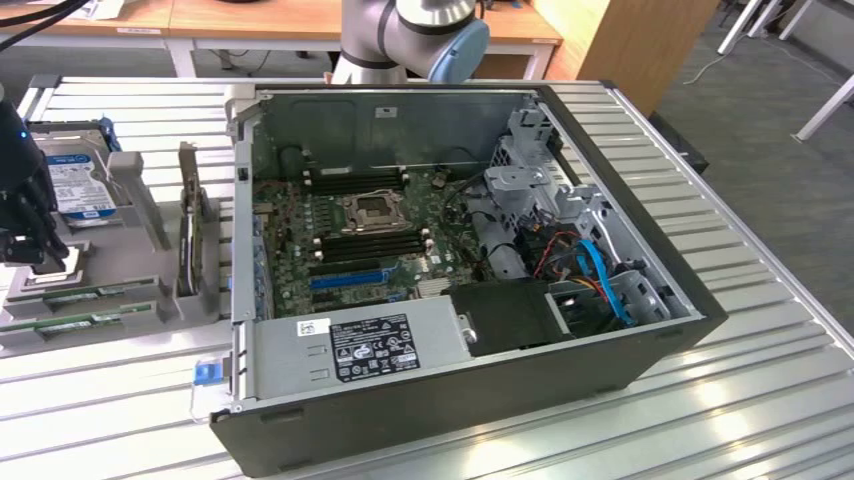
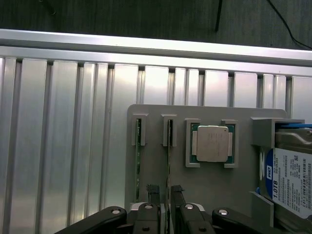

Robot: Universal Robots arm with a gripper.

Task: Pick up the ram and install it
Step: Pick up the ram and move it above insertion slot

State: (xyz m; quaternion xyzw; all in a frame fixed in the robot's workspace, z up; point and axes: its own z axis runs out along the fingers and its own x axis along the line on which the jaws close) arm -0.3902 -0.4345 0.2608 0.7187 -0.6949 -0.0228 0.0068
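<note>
1. Table: bare ribbed aluminium slats, brushed, pretty shiny.
2. PC case: dark matt painted metal outside, plain grey sheet metal inside.
3. Power supply: dull grey metal with a glossy paper sticker.
4. Holder tray, at the case's 9 o'clock: smooth matt grey plastic.
5. Processor chip: satin silver metal lid.
6. Ram sticks: green circuit board.
7. Desk, 12 o'clock: smooth light wood.
</note>
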